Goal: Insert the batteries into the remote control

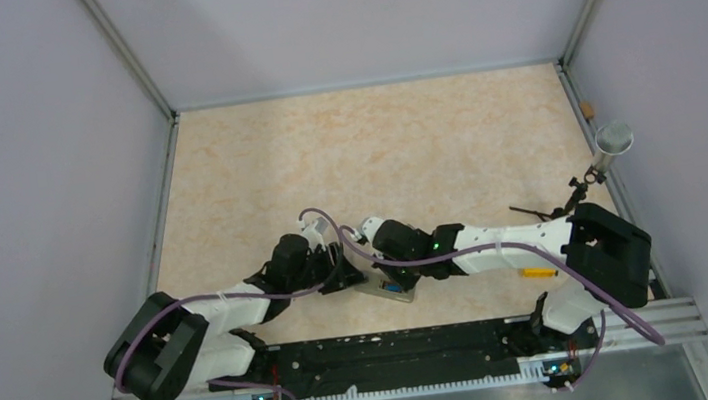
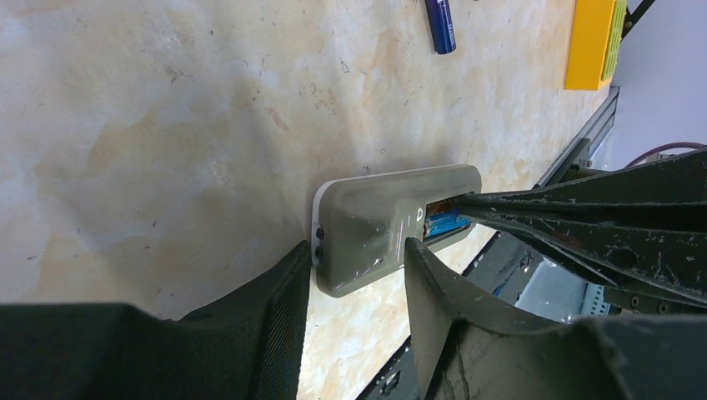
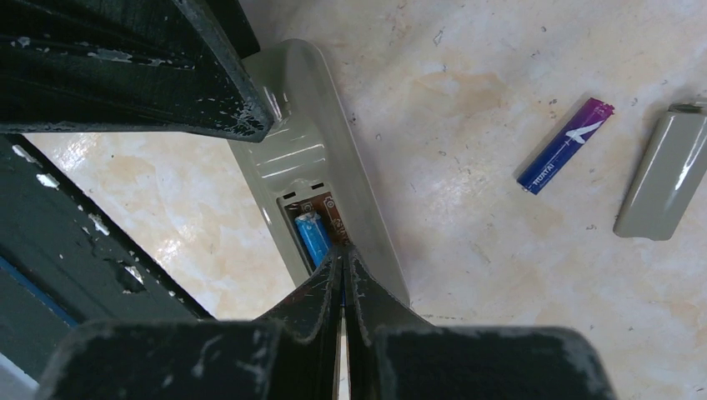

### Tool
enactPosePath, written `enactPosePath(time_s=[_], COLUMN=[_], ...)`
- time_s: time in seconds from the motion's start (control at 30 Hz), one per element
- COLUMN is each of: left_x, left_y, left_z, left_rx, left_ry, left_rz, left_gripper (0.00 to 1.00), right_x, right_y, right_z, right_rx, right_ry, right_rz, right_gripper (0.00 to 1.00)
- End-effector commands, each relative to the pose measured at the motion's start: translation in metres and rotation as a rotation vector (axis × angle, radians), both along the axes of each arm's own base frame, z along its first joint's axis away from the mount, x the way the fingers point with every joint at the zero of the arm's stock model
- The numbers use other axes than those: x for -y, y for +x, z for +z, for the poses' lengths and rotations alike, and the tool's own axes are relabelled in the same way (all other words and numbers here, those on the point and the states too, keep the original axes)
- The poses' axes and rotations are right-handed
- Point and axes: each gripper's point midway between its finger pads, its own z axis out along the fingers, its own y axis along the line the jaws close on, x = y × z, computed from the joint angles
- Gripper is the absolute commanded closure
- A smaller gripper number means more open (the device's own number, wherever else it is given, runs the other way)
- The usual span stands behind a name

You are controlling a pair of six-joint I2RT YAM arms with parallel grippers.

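Right pincer (image 3: 342, 260) is shut tight, its two tips pressed together and touching the end of a blue battery (image 3: 312, 237) that lies in the open recess (image 3: 323, 212) of the remote (image 3: 321, 125). Left pincer (image 2: 354, 250) is part open at the remote's other end. The remote lies grey back up and flat on the desk (image 2: 150, 125).

Both arms reach low from the near edge and meet over the desk's near middle. The left arm slants in from the left. The right arm stretches leftward with its wrist bent down. Only the top view shows this, with the remote a small grey bar under the two pincers.

The right wrist view alone shows a grey cover (image 3: 667, 175) lying near a second battery (image 3: 565, 146), both apart from the remote. The left wrist view catches that second battery at its top edge, with a yellow stick (image 2: 594, 42) beyond it by the desk's rail. From above, the yellow stick lies just beside the right forearm.
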Motion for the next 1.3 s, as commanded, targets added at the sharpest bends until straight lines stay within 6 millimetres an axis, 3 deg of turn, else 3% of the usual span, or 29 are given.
enactPosePath(time_s=[0.0, 0.4, 0.7, 1.27], left_x=[0.005, 0.007, 0.011, 0.025], left_y=[0.008, 0.006, 0.001, -0.028], left_z=[0.006, 0.005, 0.002, 0.0], left_rx=[0.031, 0.029, 0.02, 0.01], left_ry=[-0.007, -0.003, 0.0, -0.002], left_rz=[0.004, -0.014, -0.039, -0.089], left_gripper=[0.53, 0.53, 0.6, 0.63], right_x=[-0.009, -0.008, 0.007, 0.032], right_y=[-0.004, 0.009, 0.018, 0.005], right_z=[0.012, 0.034, 0.055, 0.045], right_rx=[0.002, 0.077, 0.138, 0.04], right_ry=[0.053, 0.089, 0.136, 0.173], right_rz=[0.053, -0.004, -0.119, -0.278], right_gripper=[1.0, 0.99, 0.84, 0.71])
